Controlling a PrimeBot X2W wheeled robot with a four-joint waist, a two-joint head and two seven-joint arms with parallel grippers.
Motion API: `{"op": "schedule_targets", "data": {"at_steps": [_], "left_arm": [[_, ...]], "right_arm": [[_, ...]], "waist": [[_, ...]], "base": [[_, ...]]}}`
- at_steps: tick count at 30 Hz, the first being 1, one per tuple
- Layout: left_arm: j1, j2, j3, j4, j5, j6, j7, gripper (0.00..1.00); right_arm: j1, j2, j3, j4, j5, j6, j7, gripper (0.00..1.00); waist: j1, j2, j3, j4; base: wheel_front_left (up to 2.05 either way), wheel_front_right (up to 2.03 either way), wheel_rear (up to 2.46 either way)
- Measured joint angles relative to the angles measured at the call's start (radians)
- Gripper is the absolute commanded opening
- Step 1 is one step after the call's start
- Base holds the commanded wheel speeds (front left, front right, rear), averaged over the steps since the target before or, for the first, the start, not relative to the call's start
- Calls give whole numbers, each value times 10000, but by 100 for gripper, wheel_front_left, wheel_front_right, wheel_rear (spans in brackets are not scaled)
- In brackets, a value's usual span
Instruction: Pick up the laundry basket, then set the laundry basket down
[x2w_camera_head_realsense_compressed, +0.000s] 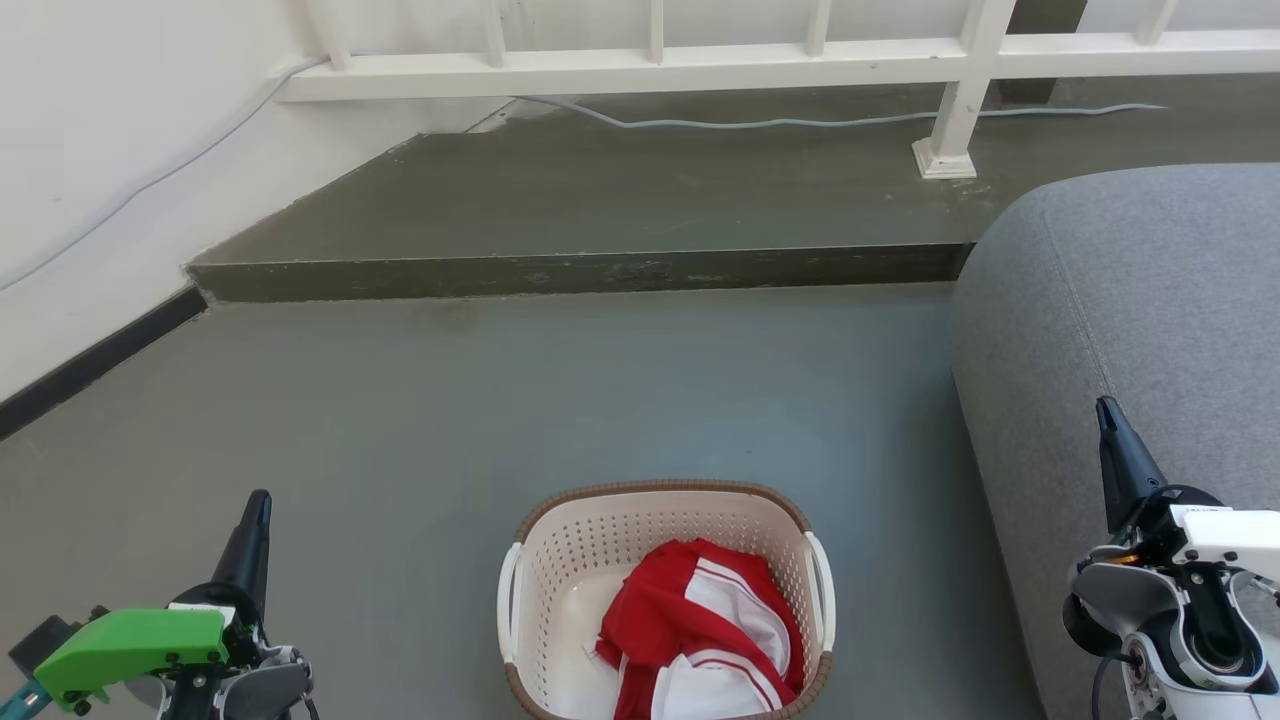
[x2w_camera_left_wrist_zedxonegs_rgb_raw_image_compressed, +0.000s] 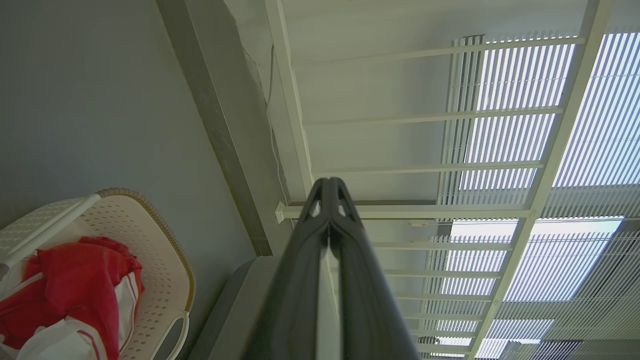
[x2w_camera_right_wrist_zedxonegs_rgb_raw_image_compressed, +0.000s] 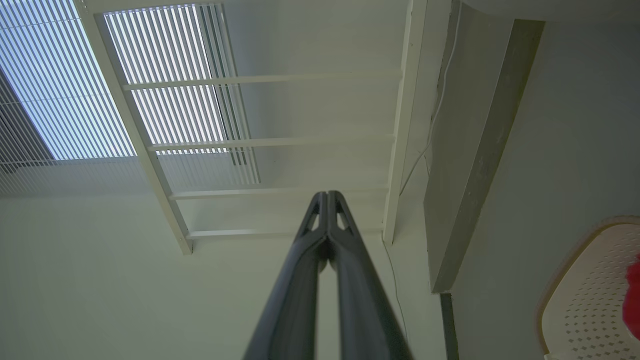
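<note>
Cream perforated plastic laundry basket (x2w_camera_head_realsense_compressed: 600, 540), on floor (x2w_camera_head_realsense_compressed: 500, 400) | left gripper (x2w_camera_head_realsense_compressed: 260, 498), right gripper (x2w_camera_head_realsense_compressed: 1103, 406) flank it, fingers pressed together, empty, likely pre-lift.

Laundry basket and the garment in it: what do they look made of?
The laundry basket looks like cream moulded plastic, matte: its walls carry regular holes. Its brown rim has a woven look, possibly moulded too. The red-and-white garment looks like soft fabric: it lies crumpled in folds.
</note>
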Motion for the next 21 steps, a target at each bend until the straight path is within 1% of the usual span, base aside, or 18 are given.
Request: {"op": "schedule_targets", "data": {"at_steps": [21], "left_arm": [[-11,-6,23,92,0,-31,4,0]], "right_arm": [[-4,4,-19,38,0,4,15,0]], "waist": [[0,0,-3,0]], "base": [[0,0,0]]}}
